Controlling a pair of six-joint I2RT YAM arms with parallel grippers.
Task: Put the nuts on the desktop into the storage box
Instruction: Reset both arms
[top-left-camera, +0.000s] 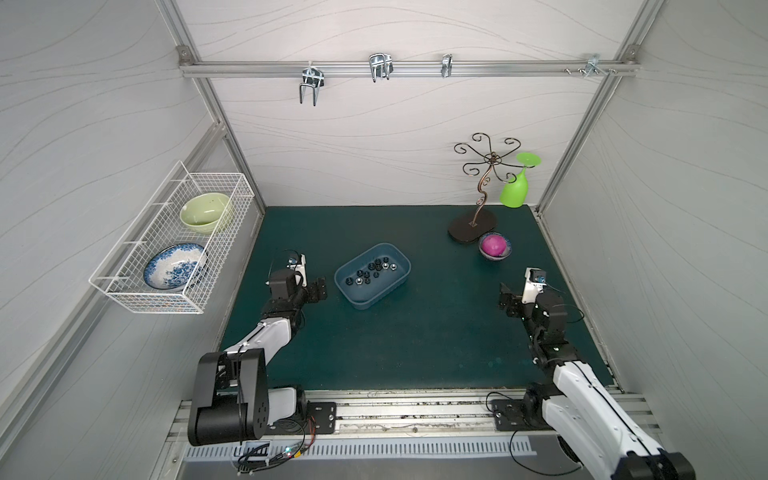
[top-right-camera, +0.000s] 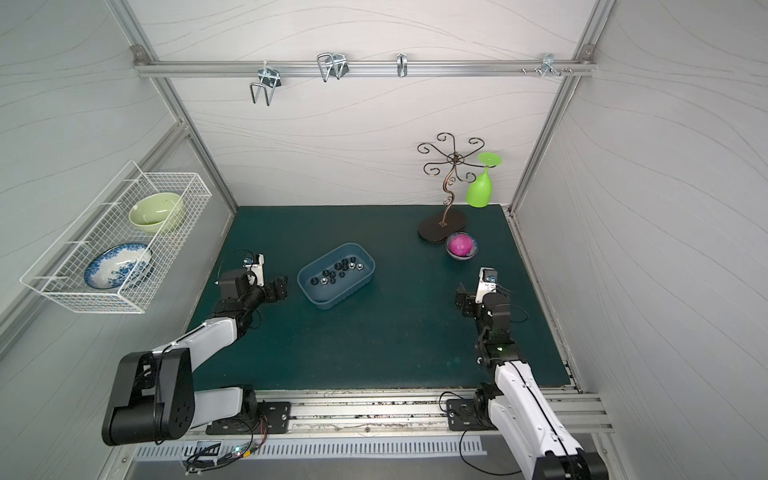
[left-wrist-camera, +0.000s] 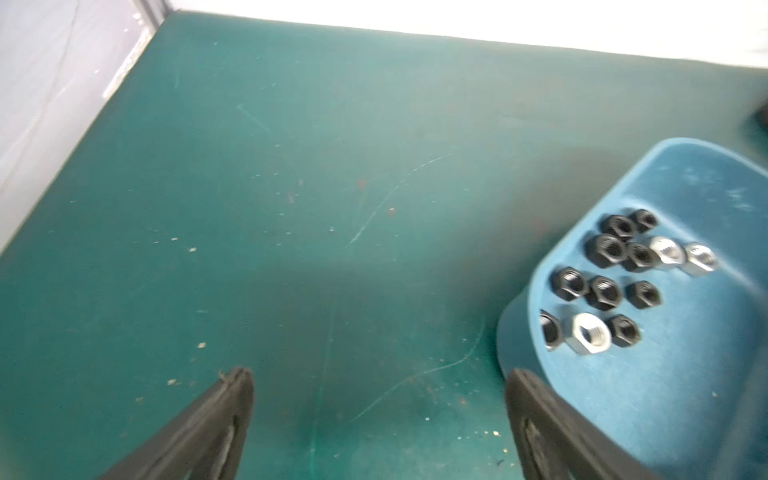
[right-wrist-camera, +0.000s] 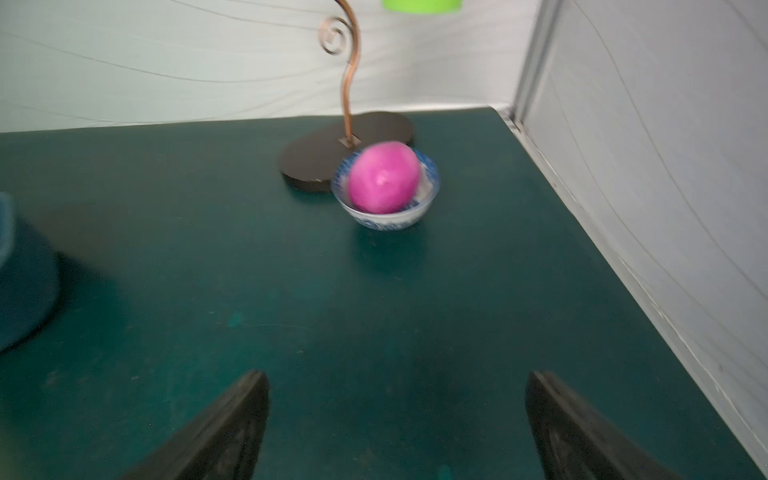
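Nearest me, the left gripper (top-left-camera: 320, 286) stood released, jaws spread on nothing, just beside the box (top-left-camera: 370, 301) on the bench (top-left-camera: 415, 345). The right gripper (top-left-camera: 508, 301) was likewise released and empty, well apart from it. The nuts (top-left-camera: 372, 272), black with a few silver, lay inside the box. Farther back, a small bowl (top-left-camera: 494, 256) held a pink ball (top-left-camera: 493, 244) beside a metal stand (top-left-camera: 471, 230).

Ahead of the right hand (right-wrist-camera: 397, 376), a small bowl (right-wrist-camera: 386, 218) holds a magenta ball (right-wrist-camera: 382, 178) (scrolled wire stand (right-wrist-camera: 311, 162) just behind it).
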